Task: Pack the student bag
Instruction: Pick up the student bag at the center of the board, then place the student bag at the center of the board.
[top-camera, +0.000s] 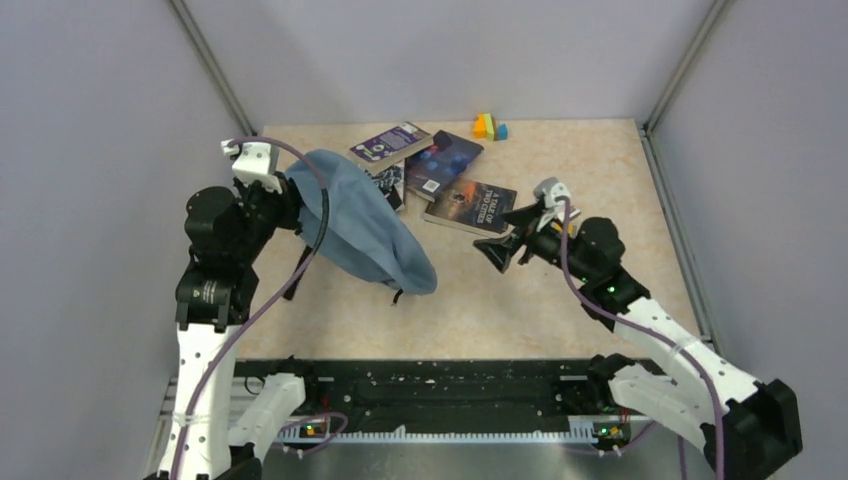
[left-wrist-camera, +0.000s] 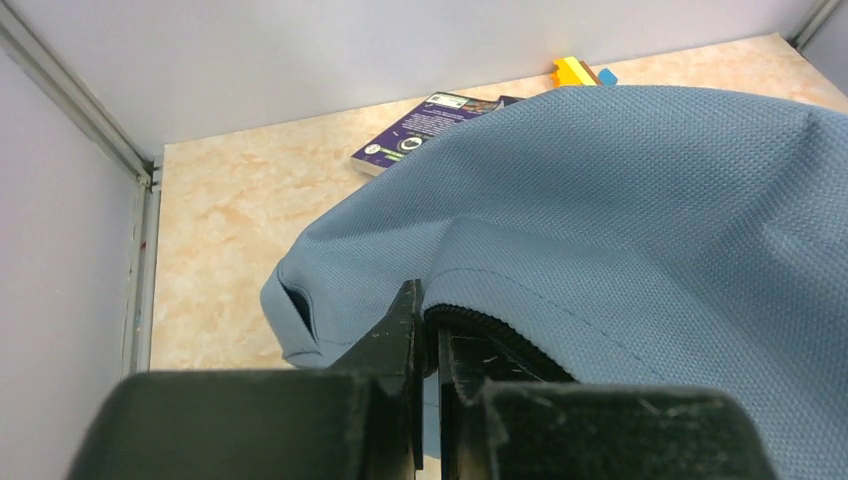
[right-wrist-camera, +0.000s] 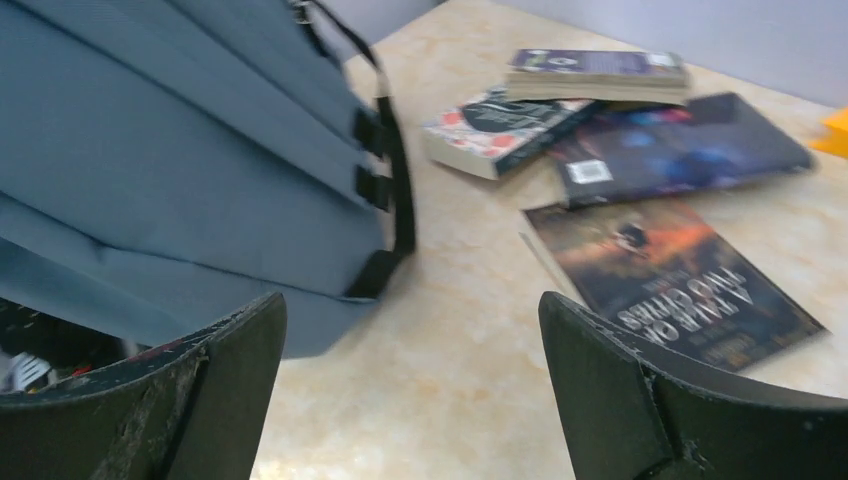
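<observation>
Clamping the student bag (top-camera: 365, 225), left end effector (left-wrist-camera: 430, 325) holds it near books (top-camera: 470, 205).

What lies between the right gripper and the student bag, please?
Only bare tabletop separates the right gripper from the student bag, per the top view.

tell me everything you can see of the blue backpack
The backpack is soft, dusty-blue woven fabric with dark zippers and black straps, looking limp. The left gripper has its jaws shut on a zippered edge, holding that end up; the rest slopes down, and its low end hangs above the table.
</observation>
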